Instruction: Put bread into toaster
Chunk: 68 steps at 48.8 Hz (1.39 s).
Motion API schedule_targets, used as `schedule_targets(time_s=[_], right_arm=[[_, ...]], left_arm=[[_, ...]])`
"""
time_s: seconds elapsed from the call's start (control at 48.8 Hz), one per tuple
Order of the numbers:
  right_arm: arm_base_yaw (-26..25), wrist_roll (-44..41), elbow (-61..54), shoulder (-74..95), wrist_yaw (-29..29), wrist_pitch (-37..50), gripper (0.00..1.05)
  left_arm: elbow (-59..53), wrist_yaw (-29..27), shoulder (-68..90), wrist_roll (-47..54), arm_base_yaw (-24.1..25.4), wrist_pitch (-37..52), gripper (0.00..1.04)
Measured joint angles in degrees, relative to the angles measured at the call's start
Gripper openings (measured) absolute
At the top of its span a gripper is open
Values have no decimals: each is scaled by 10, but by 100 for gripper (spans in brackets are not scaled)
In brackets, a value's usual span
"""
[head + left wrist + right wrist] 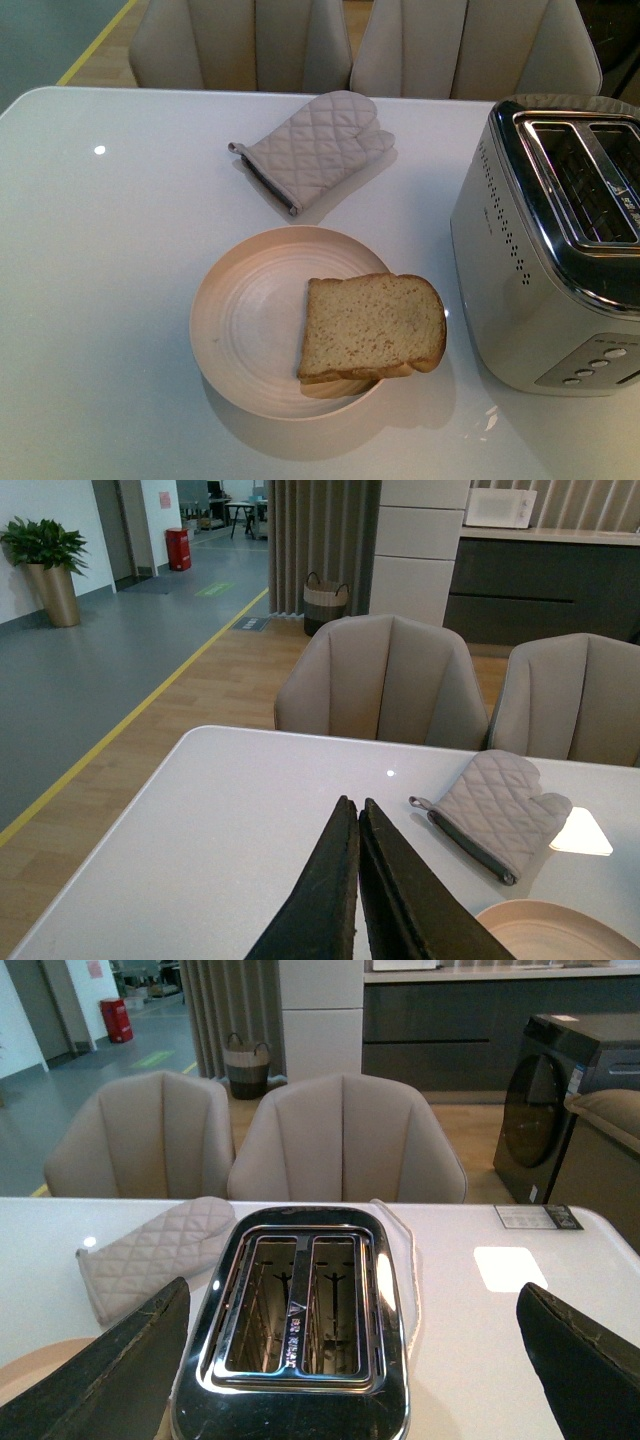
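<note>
My left gripper [355, 802] is closed, empty; my right gripper [352, 1290] gapes wide, empty. Lower centre, the tan speckled bread slice [372, 325] overhangs a round beige plate [235, 320]; a shallow pinch could drop it before the boxy silver toaster [510, 250], right.

Bread [370, 322]: light tan, speckled, brown crust. Plate [245, 310]: beige. Toaster [500, 250]: silver, chrome top, dotted side holes. Oven mitt [318, 145], 12 o'clock from plate: grey, diamond-quilted.
</note>
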Motion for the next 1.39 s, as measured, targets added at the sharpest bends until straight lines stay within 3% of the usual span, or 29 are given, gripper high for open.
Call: schedule_targets(time_s=[0.143, 0.246, 0.492, 0.594, 0.779, 0.799, 0.861, 0.922, 1.086, 1.394], right_arm=[[0, 0, 0, 0, 0, 0, 96], [0, 0, 0, 0, 0, 0, 96], [0, 0, 0, 0, 0, 0, 96], [0, 0, 0, 0, 0, 0, 96], [0, 0, 0, 0, 0, 0, 96], [3, 1, 2, 5, 15, -7, 96], [66, 34, 51, 86, 188, -137, 96], [106, 51, 63, 140, 252, -166, 96], [130, 116, 121, 255, 200, -139, 96], [181, 321, 237, 476, 98, -146, 96]], left_arm=[[0, 0, -19, 0, 0, -19, 3], [0, 0, -91, 0, 0, -109, 3], [0, 0, -115, 0, 0, -119, 4], [0, 0, -115, 0, 0, -118, 21], [0, 0, -115, 0, 0, -119, 64], [0, 0, -115, 0, 0, -118, 67], [0, -1, -115, 0, 0, -119, 83], [0, 0, -116, 0, 0, -119, 97], [0, 0, -116, 1, 0, -119, 98], [0, 0, -116, 1, 0, -119, 98]])
